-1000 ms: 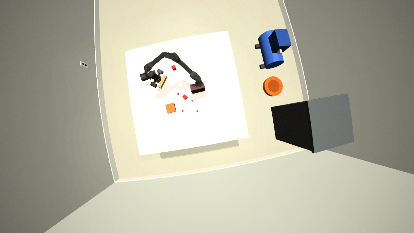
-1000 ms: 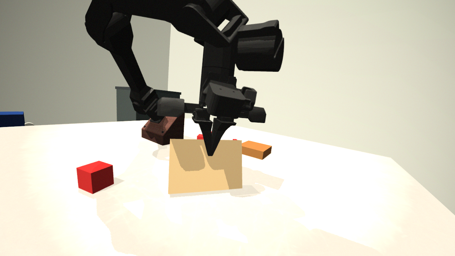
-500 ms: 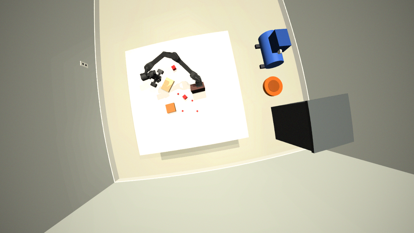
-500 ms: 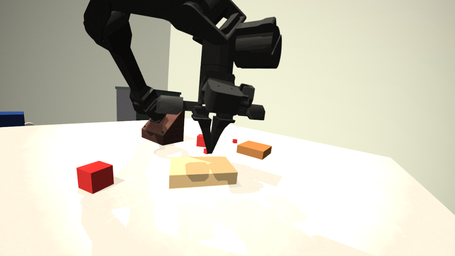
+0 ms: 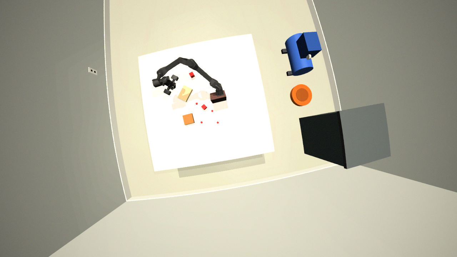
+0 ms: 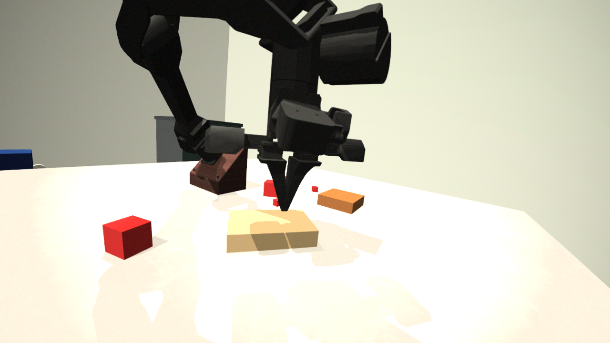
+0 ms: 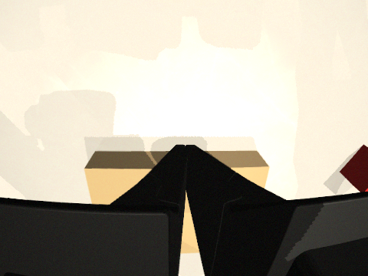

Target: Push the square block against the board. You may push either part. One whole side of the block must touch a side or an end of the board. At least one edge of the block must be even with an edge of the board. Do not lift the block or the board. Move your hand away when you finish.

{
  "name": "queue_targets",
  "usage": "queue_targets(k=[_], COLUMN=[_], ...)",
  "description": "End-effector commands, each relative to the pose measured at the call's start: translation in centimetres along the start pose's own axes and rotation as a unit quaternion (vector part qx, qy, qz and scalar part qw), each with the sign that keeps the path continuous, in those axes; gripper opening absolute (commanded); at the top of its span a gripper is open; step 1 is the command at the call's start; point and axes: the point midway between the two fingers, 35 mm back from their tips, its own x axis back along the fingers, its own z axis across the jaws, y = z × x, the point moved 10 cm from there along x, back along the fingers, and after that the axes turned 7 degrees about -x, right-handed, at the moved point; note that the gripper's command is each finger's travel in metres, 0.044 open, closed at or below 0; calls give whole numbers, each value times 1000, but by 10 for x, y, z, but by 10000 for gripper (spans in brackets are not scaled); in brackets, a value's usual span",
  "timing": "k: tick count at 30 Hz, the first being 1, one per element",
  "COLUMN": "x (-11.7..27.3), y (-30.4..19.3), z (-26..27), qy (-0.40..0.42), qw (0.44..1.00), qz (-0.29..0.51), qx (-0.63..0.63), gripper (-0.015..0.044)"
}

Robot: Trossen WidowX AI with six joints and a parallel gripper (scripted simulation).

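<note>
The tan rectangular board (image 5: 185,95) (image 6: 238,222) (image 7: 115,184) lies flat on the white table. The orange square block (image 5: 188,119) (image 6: 341,195) lies flat and apart from the board, nearer the table's lower side in the top view; it is outside the wrist view. My gripper (image 6: 284,209) (image 7: 184,155) is shut and empty, pointing down. Its tips are by the board's top in the exterior view, and the fingers cover part of the board in the wrist view. I cannot tell whether the tips touch the board. In the top view the arm hides the fingertips.
A red cube (image 5: 191,74) (image 6: 127,237) (image 7: 354,172) stands to one side of the board. A second red cube (image 5: 204,107) (image 6: 269,188) and several tiny red cubes lie between the block and my arm's dark wooden base (image 5: 218,95) (image 6: 221,175).
</note>
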Motion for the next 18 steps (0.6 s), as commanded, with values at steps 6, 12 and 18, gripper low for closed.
queue_targets(k=[6, 12, 18], x=[-2, 38, 46], y=[12, 10, 9], z=[3, 1, 0], qy=[-1, 2, 2], qw=[1000, 1000, 1000], qz=[2, -3, -3], qx=[4, 10, 12], gripper=[0, 0, 0])
